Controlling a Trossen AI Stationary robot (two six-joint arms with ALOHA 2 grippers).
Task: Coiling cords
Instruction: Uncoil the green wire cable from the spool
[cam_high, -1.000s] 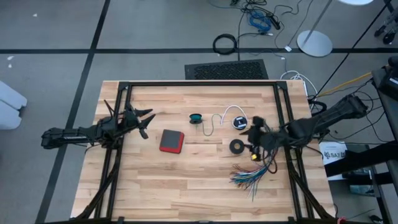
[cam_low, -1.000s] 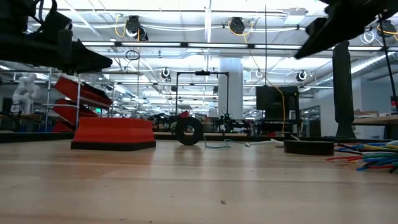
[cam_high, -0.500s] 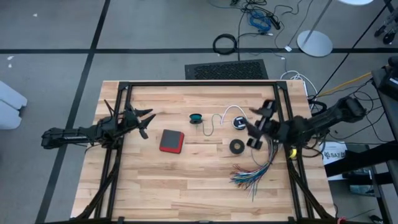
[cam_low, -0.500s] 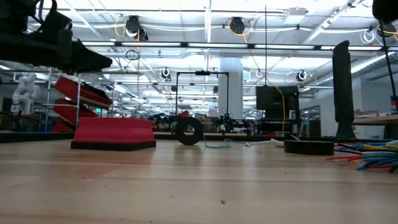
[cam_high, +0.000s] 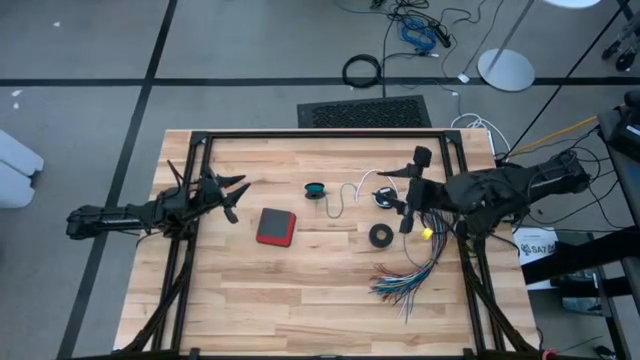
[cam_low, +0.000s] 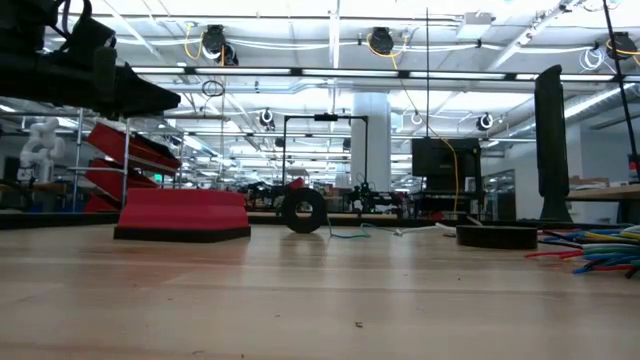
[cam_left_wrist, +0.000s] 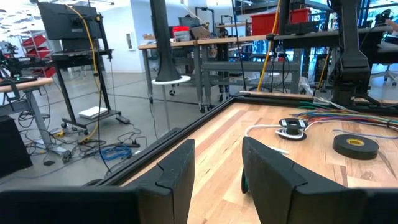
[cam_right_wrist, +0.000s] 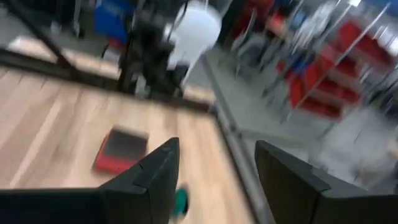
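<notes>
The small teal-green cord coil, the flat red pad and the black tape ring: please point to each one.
Teal-green cord coil (cam_high: 316, 189), high view, middle of the coil.
Flat red pad (cam_high: 276, 226), high view, centre of its top.
Black tape ring (cam_high: 381, 235), high view, on its band.

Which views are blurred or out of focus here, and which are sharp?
Right wrist view: motion-smeared throughout, red pad soft. Left wrist view: sharp, black tape ring crisp. High view: sharp. Low view: near tabletop soft, ceiling lamps glaring.

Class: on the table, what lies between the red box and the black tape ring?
From above, only bare wood lies between the red box and the tape ring.
</notes>
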